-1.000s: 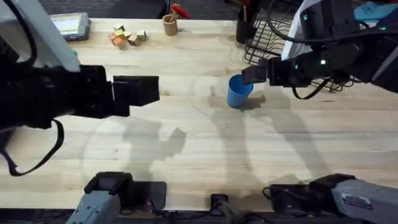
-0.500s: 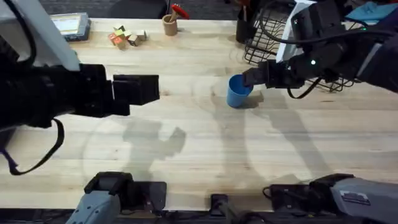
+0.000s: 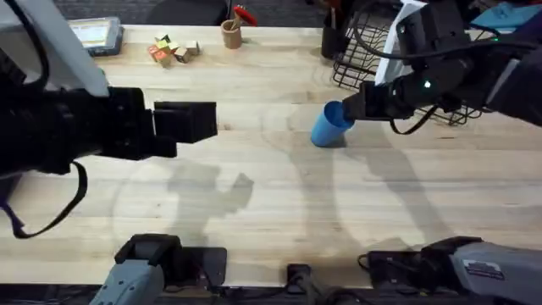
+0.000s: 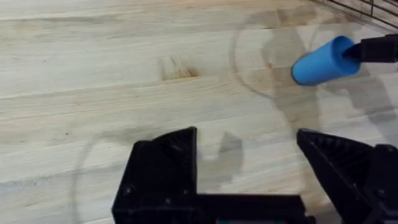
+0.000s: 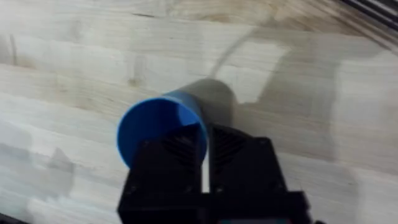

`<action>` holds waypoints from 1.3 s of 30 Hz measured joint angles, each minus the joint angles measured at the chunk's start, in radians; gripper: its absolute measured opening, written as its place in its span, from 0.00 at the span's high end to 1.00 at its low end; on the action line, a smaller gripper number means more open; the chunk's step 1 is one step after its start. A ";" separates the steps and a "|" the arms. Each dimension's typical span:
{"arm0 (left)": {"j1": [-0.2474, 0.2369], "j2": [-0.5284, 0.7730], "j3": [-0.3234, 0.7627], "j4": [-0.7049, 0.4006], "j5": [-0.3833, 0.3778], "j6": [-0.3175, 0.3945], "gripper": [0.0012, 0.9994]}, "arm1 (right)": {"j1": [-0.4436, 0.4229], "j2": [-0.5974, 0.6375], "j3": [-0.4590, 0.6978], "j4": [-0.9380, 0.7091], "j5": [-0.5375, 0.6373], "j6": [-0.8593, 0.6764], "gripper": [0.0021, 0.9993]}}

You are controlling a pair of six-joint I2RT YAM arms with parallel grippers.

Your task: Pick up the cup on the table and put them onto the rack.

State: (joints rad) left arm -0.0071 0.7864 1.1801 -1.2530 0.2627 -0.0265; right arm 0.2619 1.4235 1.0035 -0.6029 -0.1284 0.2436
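Observation:
The sky-blue cup is right of the middle of the wooden table, tilted with its rim toward the right. My right gripper is shut on that rim. The right wrist view shows one finger inside the cup and one outside the wall, with the gripper nearly closed. The black wire rack stands just behind, at the back right. My left gripper hovers open to the left, well apart from the cup, with nothing between its fingers.
At the back edge are a tan wooden cup, some small coloured blocks, a flat box at the far left and a dark holder beside the rack. Bare tabletop lies between the arms.
The right gripper has closed on the cup's rim and dipped slightly. The cup has tipped from upright to leaning toward the rack. The left arm has not moved.

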 joint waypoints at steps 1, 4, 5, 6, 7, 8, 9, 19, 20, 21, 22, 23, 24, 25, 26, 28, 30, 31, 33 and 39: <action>0.000 0.000 0.000 0.000 0.000 0.000 0.01 | 0.000 0.000 0.000 0.000 -0.002 0.000 0.96; 0.000 0.000 0.000 0.000 0.000 0.000 0.01 | 0.000 0.000 0.000 0.002 -0.007 0.000 0.97; 0.000 0.000 0.000 0.000 0.000 0.000 0.01 | 0.000 0.000 0.000 0.002 -0.007 0.000 0.97; 0.000 0.000 0.000 0.000 0.000 0.000 0.01 | 0.000 0.000 0.000 0.002 -0.007 0.000 0.97; 0.000 0.000 0.000 0.000 0.000 0.000 0.01 | 0.000 0.000 0.000 0.002 -0.007 0.000 0.97; 0.000 0.000 0.000 0.000 0.000 0.000 0.01 | 0.000 0.000 0.000 0.001 -0.008 0.000 0.97; 0.000 0.000 0.000 0.000 0.000 0.000 0.01 | 0.000 0.000 0.000 0.001 -0.008 0.000 0.97; 0.000 0.000 0.000 0.000 0.000 0.000 0.01 | 0.000 -0.084 0.005 -0.004 -0.007 -0.001 0.97; 0.000 0.000 0.000 0.000 0.000 0.000 0.01 | 0.000 -0.106 0.012 -0.005 -0.007 -0.001 0.97; 0.000 0.000 0.000 0.000 0.000 0.000 0.01 | 0.000 -0.128 0.020 -0.005 -0.006 -0.001 0.97; 0.000 0.000 0.000 0.000 0.000 0.000 0.01 | 0.000 -0.151 0.030 -0.005 -0.006 -0.001 0.97; 0.000 0.000 0.000 0.000 0.000 0.000 0.01 | 0.000 -0.175 0.041 -0.004 0.001 -0.001 0.97; 0.000 0.000 0.000 0.000 0.000 0.000 0.01 | 0.000 -0.200 0.052 -0.004 0.011 -0.001 0.97; 0.000 0.000 0.000 0.000 0.000 0.000 0.01 | 0.000 -0.225 0.062 -0.003 0.027 -0.001 0.97; 0.000 0.000 0.000 0.000 0.000 0.000 0.01 | 0.000 -0.250 0.069 -0.003 0.044 -0.002 0.97; 0.000 0.000 0.000 0.000 0.000 0.000 0.01 | 0.000 -0.295 0.078 -0.002 0.084 -0.005 0.97; 0.000 0.000 0.000 0.000 0.000 0.000 0.01 | 0.000 -0.335 0.080 -0.002 0.124 -0.005 0.97; 0.000 0.000 0.000 0.000 0.000 0.000 0.01 | 0.000 -0.349 0.080 -0.002 0.141 -0.005 0.97; 0.000 0.000 0.000 0.000 0.000 0.000 0.01 | 0.000 -0.375 0.080 -0.003 0.171 -0.005 0.97; 0.000 0.000 0.000 0.001 0.000 0.000 0.01 | 0.000 -0.401 0.080 -0.003 0.218 -0.005 0.97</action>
State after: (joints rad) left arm -0.0071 0.7864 1.1801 -1.2518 0.2627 -0.0265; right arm 0.2615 1.0222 1.0836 -0.6055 0.0892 0.2385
